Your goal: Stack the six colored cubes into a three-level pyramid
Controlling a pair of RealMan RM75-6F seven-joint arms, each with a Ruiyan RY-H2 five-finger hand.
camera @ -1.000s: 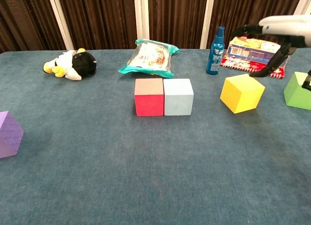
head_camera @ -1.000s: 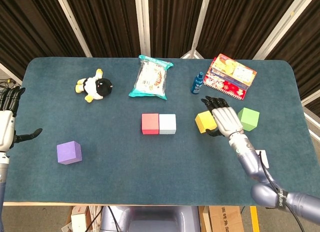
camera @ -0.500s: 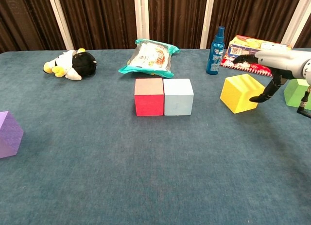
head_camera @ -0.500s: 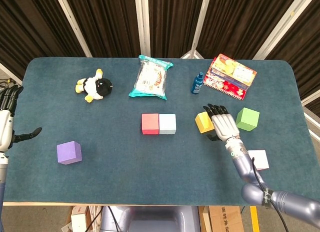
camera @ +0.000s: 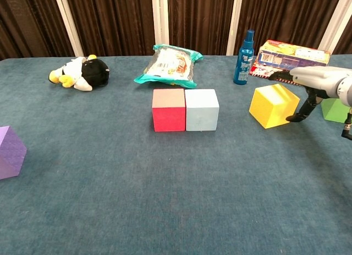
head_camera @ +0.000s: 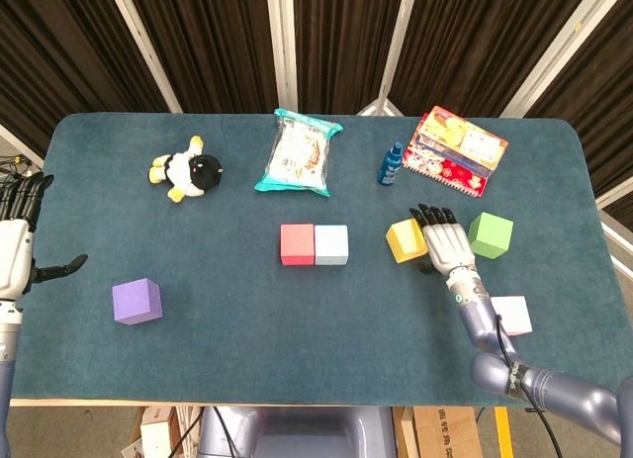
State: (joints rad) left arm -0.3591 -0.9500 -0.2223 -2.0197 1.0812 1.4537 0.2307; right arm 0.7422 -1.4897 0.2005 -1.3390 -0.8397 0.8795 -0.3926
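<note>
Cubes are barely stacked at all: only the first two of the base row are set, the red cube and the pale blue cube touching side by side at mid-worktop. No second level has been started. The yellow cube sits tilted just right of the pair, apart from it, and is flanked by the right hand, whose fingers are spread and lowered at the cube's right face; whether contact is made cannot be told, but nothing is gripped. The green cube waits just beyond that hand, a white cube lies near the front right edge, and the purple cube is stranded far left. The left hand is held empty at the left edge, fingers apart. Four cubes remain to be placed, judging by the layout.
</note>
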